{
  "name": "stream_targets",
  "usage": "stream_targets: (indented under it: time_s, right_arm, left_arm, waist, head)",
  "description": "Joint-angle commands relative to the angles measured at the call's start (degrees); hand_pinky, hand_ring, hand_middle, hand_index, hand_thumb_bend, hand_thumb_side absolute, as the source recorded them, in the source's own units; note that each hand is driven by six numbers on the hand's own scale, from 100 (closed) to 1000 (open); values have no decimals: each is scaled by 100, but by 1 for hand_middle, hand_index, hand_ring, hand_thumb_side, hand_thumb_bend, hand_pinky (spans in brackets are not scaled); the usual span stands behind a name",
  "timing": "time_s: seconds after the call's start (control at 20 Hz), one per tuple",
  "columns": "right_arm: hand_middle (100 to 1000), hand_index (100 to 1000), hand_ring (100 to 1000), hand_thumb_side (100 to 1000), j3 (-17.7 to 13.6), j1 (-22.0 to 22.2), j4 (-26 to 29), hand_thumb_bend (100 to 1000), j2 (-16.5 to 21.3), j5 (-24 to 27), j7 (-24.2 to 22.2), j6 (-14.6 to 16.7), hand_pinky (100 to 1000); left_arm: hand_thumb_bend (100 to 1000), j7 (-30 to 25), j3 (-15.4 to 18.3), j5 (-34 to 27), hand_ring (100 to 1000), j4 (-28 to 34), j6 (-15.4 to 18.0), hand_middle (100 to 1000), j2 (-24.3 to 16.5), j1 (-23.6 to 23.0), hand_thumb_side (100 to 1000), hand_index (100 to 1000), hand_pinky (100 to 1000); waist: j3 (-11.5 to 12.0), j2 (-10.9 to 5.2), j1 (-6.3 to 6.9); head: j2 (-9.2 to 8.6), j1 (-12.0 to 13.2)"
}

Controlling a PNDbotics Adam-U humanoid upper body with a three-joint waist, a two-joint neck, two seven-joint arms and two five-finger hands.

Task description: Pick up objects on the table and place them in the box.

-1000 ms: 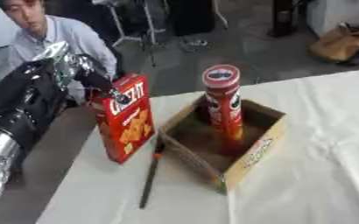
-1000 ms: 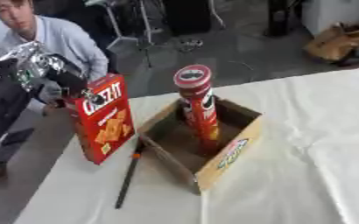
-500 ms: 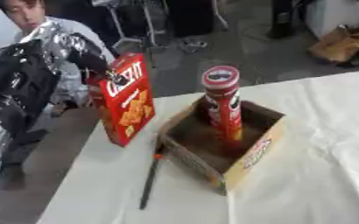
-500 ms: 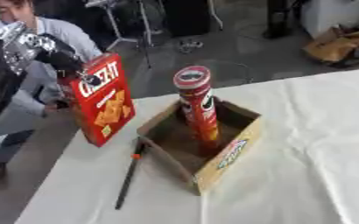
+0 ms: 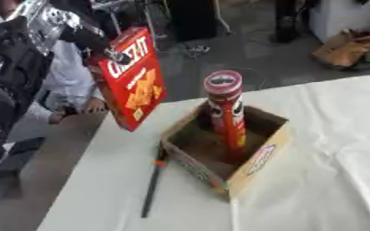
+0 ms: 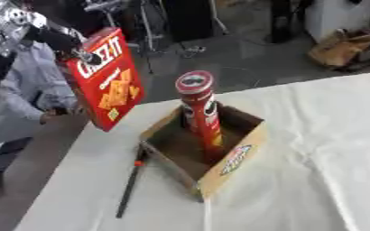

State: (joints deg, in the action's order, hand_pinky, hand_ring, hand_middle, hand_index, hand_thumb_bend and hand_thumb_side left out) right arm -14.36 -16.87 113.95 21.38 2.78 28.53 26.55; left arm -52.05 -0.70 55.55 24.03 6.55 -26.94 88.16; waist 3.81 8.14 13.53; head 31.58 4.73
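One robot hand is in my view, the left robot hand (image 5: 90,38), up at ten o'clock, its dark fingers curled over the top edge of the red cracker box (image 5: 131,81) and pinching it. I have the cracker box hanging in the air, tilted, its lower corner above the near-left edge of the counter (image 5: 314,135) and clear of the cloth. The front of the box, with orange crackers printed on it, faces me. My right robot hand shows in neither eye view.

The cardboard box (image 5: 255,155) sits open on the white-covered counter near the middle of the view, turned so one corner points toward six o'clock. Inside it a red chip can (image 5: 226,113) stands upright near the middle, its lid rising well above the rim. The cracker box hangs at about ten o'clock from the cardboard box, beside it and not over the opening.

A thin black stick-like tool (image 5: 153,180) with an orange band lies on the counter just at the cardboard box's nine o'clock side, running toward seven o'clock.
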Motion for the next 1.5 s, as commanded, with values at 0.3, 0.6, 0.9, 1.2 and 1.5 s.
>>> stream_targets:
  time_s: [0.3, 0.6, 0.9, 1.2, 1.5]
  right_arm:
    - [627, 617, 883, 1000, -17, -45, 64, 100, 104, 12, 32, -9, 885]
    - [626, 616, 883, 1000, -5, -45, 64, 100, 87, 31, 22, -24, 884]
    - [626, 616, 883, 1000, 3, -58, 64, 100, 60, 50, 10, -46, 884]
    - [626, 616, 883, 1000, 20, -79, 64, 100, 42, 71, -16, -55, 884]
    - [626, 616, 882, 1000, 30, -107, 64, 100, 30, 99, -36, -59, 884]
  left_arm:
    - [100, 8, -37, -517, 551, 316, 154, 466, -60, 366, 507, 491, 614]
    - [100, 8, -98, -675, 551, 360, 197, 466, 147, 506, 501, 492, 598]
    - [100, 8, -133, -584, 553, 335, 174, 464, 349, 581, 509, 491, 598]
    - [100, 8, -163, -417, 558, 234, 166, 460, 612, 552, 525, 491, 599]
    - [100, 8, -169, -99, 564, 56, 135, 455, 859, 421, 551, 490, 603]
  waist:
    - [-23, -147, -58]
    - [-70, -175, -58]
    - [-115, -180, -58]
    - [-156, -168, -58]
    - [-216, -152, -58]
  head:
    - [11, -81]
    - [10, -78]
    - [12, -54]
    - [-17, -23]
    - [-44, -5]
